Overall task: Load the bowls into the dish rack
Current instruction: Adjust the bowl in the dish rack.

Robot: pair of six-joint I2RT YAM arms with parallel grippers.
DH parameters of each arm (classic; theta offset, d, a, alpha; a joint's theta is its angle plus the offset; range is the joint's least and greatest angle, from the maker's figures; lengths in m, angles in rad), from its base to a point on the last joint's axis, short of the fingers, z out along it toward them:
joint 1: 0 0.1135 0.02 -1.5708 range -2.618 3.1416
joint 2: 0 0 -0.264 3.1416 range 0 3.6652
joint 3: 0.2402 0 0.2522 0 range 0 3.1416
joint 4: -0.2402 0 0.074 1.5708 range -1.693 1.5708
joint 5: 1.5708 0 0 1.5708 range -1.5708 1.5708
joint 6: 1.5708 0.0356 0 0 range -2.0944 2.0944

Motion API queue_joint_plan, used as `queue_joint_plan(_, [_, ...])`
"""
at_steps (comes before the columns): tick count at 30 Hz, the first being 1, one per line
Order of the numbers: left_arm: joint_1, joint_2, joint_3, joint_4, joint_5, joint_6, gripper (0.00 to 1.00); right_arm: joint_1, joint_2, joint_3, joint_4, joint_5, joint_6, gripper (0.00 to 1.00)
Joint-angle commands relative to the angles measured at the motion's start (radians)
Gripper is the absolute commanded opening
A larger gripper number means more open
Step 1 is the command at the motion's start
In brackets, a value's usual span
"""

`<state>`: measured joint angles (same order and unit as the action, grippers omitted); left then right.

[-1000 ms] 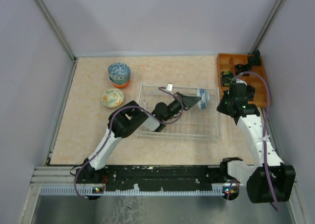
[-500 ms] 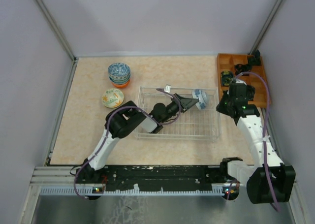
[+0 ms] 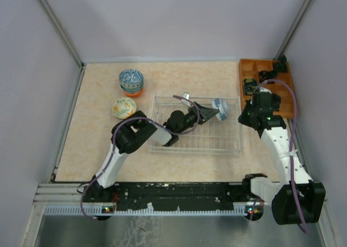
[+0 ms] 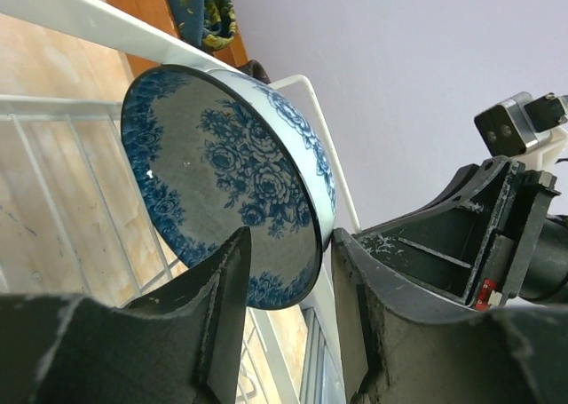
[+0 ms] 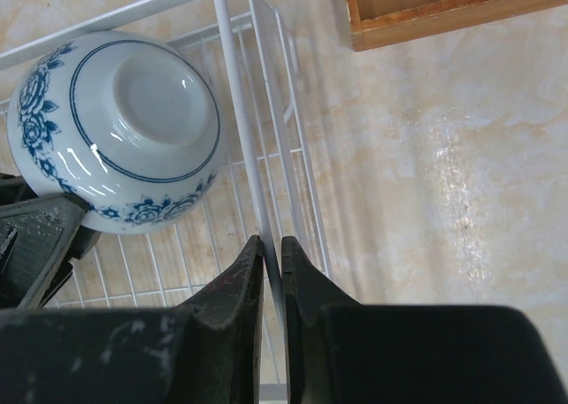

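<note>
while the left arm (image 3: pixel 129 137) reaches low across the dish rack (image 3: pixel 162 147), the left pincer (image 4: pixel 288 244) stands spread either side of a bowl's (image 4: pixel 222 169) rim. the bowl is white with blue roses, tipped on edge at the rack's right end. right pincer (image 5: pixel 271 244) is pinched shut on the rack's wall wire.

A pale marbled table (image 3: pixel 97 144) fills the floor of the cell. At the table's far right corner lies an orange wooden compartment tray (image 3: pixel 252 61). Black items (image 3: pixel 268 74) sit in the tray's compartments, one dark piece with a yellow-green pattern (image 4: pixel 204 9). Plain grey walls (image 3: pixel 190 19) rise from the table's left, far and right edges. A metal rail (image 3: pixel 49 192) runs along the table's near edge.
</note>
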<state>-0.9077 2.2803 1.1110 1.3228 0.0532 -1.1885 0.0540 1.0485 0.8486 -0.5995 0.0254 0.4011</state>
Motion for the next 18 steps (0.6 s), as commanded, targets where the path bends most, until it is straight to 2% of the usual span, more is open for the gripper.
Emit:
queue_joint_plan(1, [-0.001, -0.031, -0.037, -0.229, 0.012, 0.061, 0.47, -0.002, -0.022, 0.000, 0.035, -0.045, 0.028, 0.06])
queue_joint_plan(9, [0.002, -0.125, -0.043, -0.462, -0.016, 0.122, 0.50, -0.002, -0.025, -0.005, 0.040, -0.055, 0.034, 0.07])
queue_joint_plan(18, [0.002, -0.165, -0.032, -0.526, -0.026, 0.161, 0.50, -0.002, -0.027, -0.011, 0.045, -0.067, 0.039, 0.07])
